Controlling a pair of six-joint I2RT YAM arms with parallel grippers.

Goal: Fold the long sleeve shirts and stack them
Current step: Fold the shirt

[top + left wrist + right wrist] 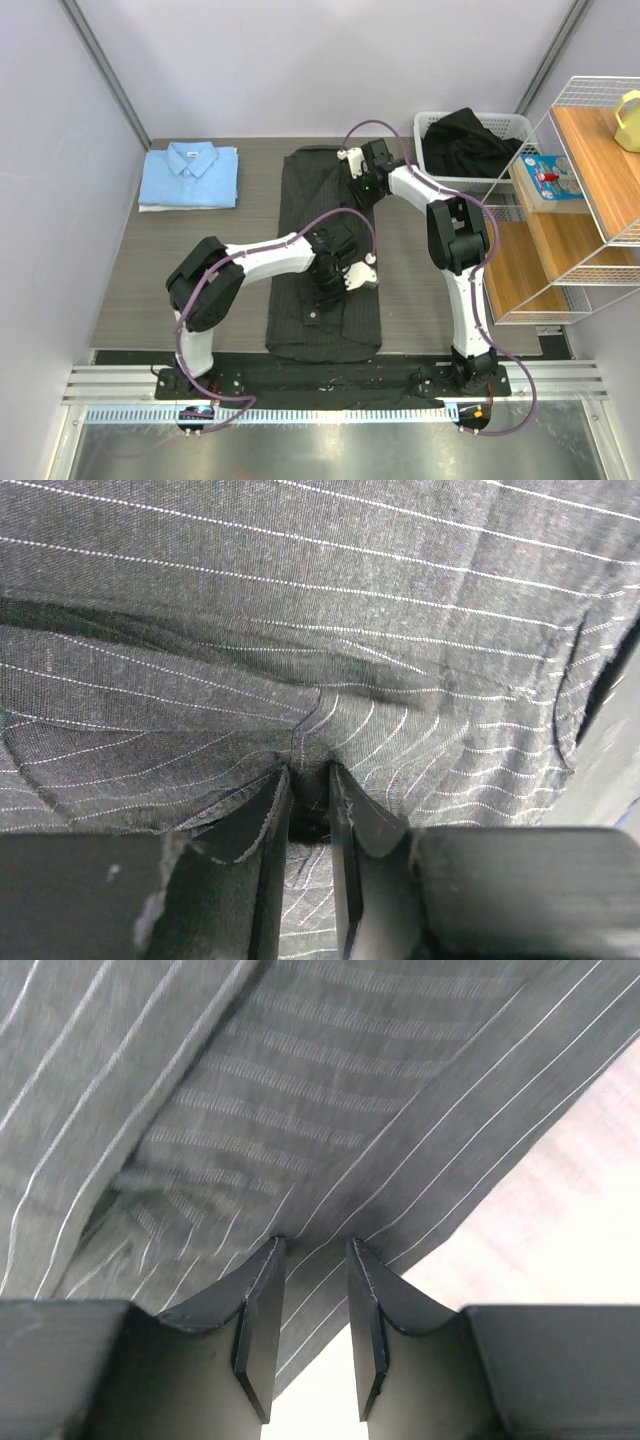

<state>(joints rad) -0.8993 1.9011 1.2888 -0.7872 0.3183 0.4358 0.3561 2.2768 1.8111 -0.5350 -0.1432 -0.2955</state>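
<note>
The dark pinstriped long sleeve shirt (300, 225) lies as a long strip down the middle of the table. My left gripper (343, 280) is at the middle of its width, about three quarters of the way down. In the left wrist view the left gripper (310, 772) stands almost shut, with a puckered fold of the striped cloth (300, 600) pinched between the fingertips. My right gripper (352, 165) is at the shirt's right edge, about a quarter of the way down. There the right gripper (315, 1243) has its jaws partly apart astride the cloth's edge (250, 1090), which lies flat between them. The light blue shirt (190, 175) sits folded at the far left.
A white laundry basket (505, 125) with a dark garment (465, 145) in it stands at the far right. A wire and wood shelf (575, 200) with a blue box and a yellow item stands along the right side. Bare table (560, 1210) shows beside the shirt's edge.
</note>
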